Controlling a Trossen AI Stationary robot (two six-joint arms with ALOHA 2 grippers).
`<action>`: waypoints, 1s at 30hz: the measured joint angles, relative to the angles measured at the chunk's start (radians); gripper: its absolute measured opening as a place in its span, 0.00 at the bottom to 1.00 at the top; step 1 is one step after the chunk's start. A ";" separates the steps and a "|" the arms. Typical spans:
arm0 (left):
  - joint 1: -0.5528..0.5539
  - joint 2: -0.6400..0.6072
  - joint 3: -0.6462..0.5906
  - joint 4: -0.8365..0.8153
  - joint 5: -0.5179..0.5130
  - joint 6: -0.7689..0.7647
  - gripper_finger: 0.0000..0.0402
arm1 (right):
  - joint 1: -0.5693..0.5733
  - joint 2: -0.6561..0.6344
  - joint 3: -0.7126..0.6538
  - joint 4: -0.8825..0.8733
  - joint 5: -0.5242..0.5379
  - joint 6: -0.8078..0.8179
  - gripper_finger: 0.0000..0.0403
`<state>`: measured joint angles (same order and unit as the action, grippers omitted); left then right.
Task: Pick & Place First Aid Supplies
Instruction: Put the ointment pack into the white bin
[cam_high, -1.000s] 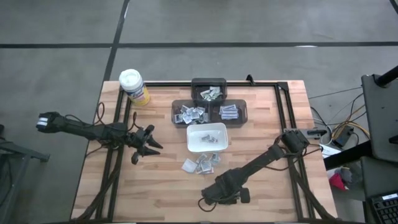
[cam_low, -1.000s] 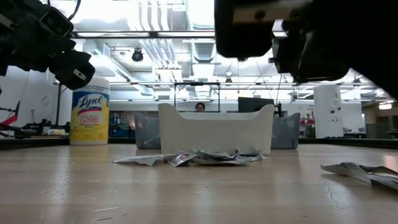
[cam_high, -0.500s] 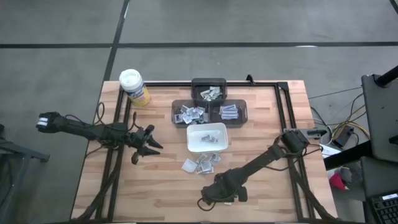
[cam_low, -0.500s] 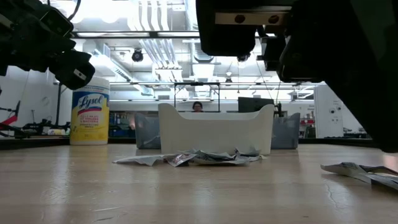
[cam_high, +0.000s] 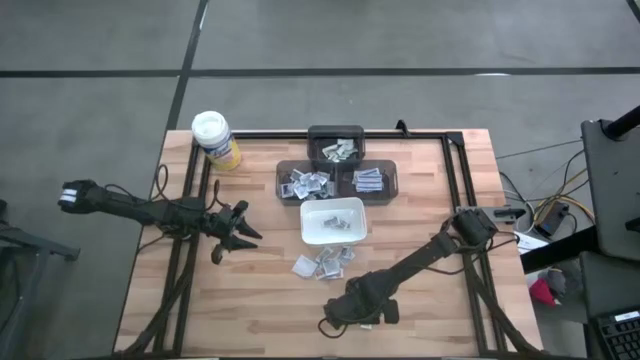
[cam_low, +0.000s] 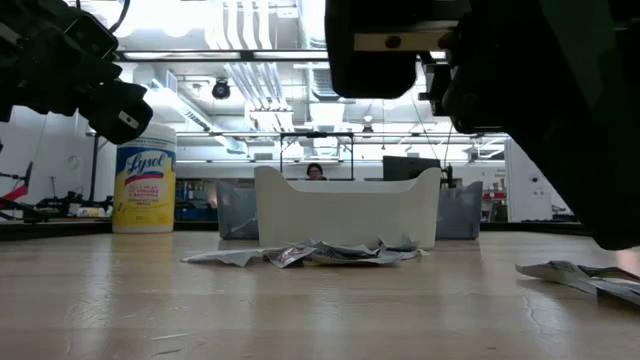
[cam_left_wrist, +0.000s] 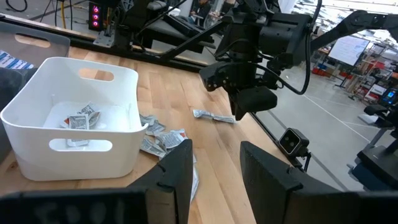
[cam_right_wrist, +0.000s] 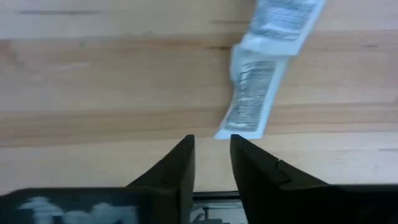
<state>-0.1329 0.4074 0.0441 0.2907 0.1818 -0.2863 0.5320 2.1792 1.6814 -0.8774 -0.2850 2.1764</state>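
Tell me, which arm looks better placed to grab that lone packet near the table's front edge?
The right. Its gripper hangs directly over the lone packet with jaws slightly apart, pointing down at it. The left gripper waits well off to the side, nearer the white dish.

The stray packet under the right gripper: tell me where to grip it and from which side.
Probably from straight above, across its narrow width. The packet lies flat on the table, long and thin, overlapped at one end by another packet. The right gripper hovers, slightly open, beside its free end.

Bright overhead ceiling lights glare in the low view; close arms blur.
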 joint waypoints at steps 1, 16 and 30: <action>0.000 0.000 0.000 0.000 0.000 0.000 0.31 | 0.000 0.000 0.000 -0.009 0.000 0.001 0.27; 0.000 0.000 0.000 0.000 -0.013 0.006 0.31 | -0.002 0.049 -0.003 0.012 0.000 0.023 0.36; 0.000 0.001 0.000 0.000 -0.054 0.016 0.31 | -0.003 0.077 0.002 0.021 -0.005 0.023 0.23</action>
<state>-0.1329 0.4084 0.0441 0.2905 0.1282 -0.2701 0.5285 2.2561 1.6833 -0.8566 -0.2903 2.1990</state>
